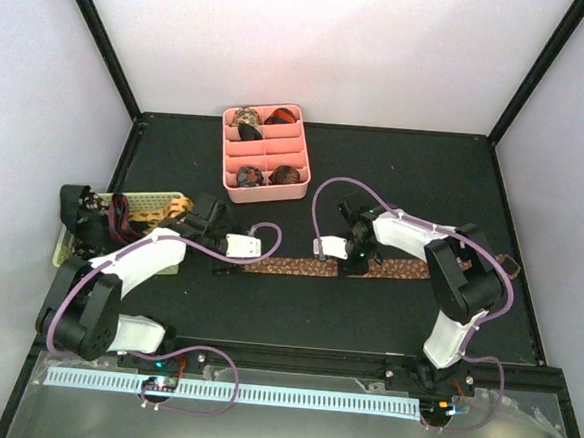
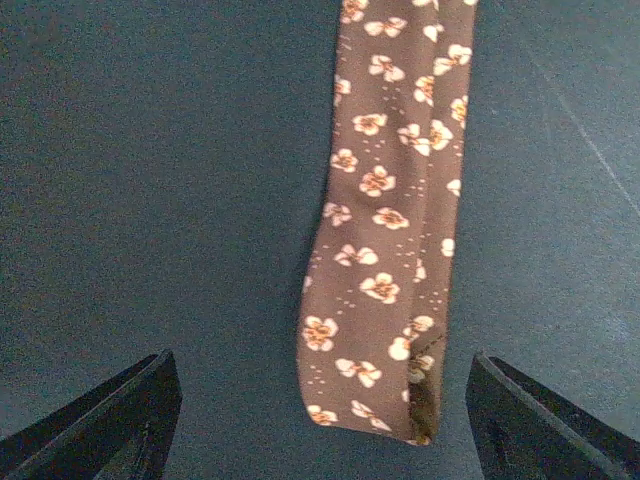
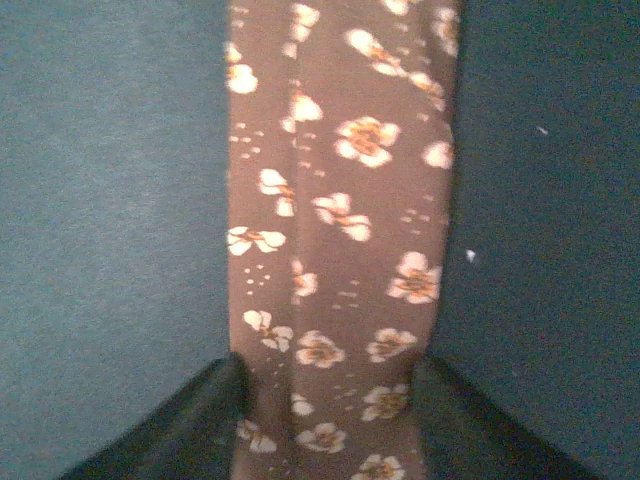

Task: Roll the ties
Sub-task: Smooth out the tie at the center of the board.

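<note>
A: On the black table (image 1: pixel 395 186), where is the brown flower tie (image 1: pixel 284 267)?
B: Lying flat and long between both arms; not rolled yet
A: And the grippers?
B: The left gripper (image 2: pixel 322 400) is spread wide by the tie's end; the right gripper (image 3: pixel 325 400) sits with a finger each side of it, pinching nothing; next, I think, left must grab that end and start rolling

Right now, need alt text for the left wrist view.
A brown tie with cream flowers lies flat on a dark mat, its end reaching down between the two black fingers of the open end effector. Neither finger touches it.
</note>
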Robot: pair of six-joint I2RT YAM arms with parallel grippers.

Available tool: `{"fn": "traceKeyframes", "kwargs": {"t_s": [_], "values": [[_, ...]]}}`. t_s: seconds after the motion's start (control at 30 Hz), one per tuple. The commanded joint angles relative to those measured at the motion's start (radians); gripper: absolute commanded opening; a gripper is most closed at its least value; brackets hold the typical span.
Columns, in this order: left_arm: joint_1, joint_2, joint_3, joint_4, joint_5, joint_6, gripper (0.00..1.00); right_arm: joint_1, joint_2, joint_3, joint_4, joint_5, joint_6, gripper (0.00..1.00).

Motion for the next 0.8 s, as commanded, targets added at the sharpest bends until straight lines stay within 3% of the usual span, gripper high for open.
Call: {"fn": "traceKeyframes", "kwargs": {"t_s": [0.0, 0.07, 0.23, 0.3, 0.4, 0.43, 0.6, 0.77], "values": [[0.029, -0.046, -0.038, 0.081, 0.091, 0.002, 0.8, 0.018, 0.004, -0.027, 0.048, 0.075, 0.023, 0.37], [0.039, -0.052, -0.045, 0.099, 0.095, -0.011, 0.79, 0.017, -0.017, -0.055, 0.049, 0.119, 0.008, 0.25], [0.062, -0.096, -0.05, 0.113, 0.103, -0.029, 0.79, 0.015, -0.123, -0.17, 0.094, 0.16, -0.04, 0.21], [0.065, -0.1, -0.055, 0.105, 0.113, -0.017, 0.79, 0.015, -0.146, -0.184, 0.093, 0.149, -0.026, 0.29], [0.065, -0.109, -0.066, 0.085, 0.143, 0.032, 0.79, 0.015, -0.163, -0.162, 0.084, 0.122, 0.015, 0.52], [0.065, -0.111, -0.069, 0.071, 0.16, 0.059, 0.79, 0.014, -0.17, -0.158, 0.088, 0.111, 0.021, 0.55], [0.047, -0.097, -0.051, 0.038, 0.223, 0.125, 0.78, 0.013, -0.174, -0.094, 0.042, 0.035, 0.066, 0.65], [-0.021, 0.007, 0.038, -0.035, 0.189, 0.078, 0.82, -0.062, -0.181, -0.057, -0.024, -0.054, 0.095, 0.73]]}}
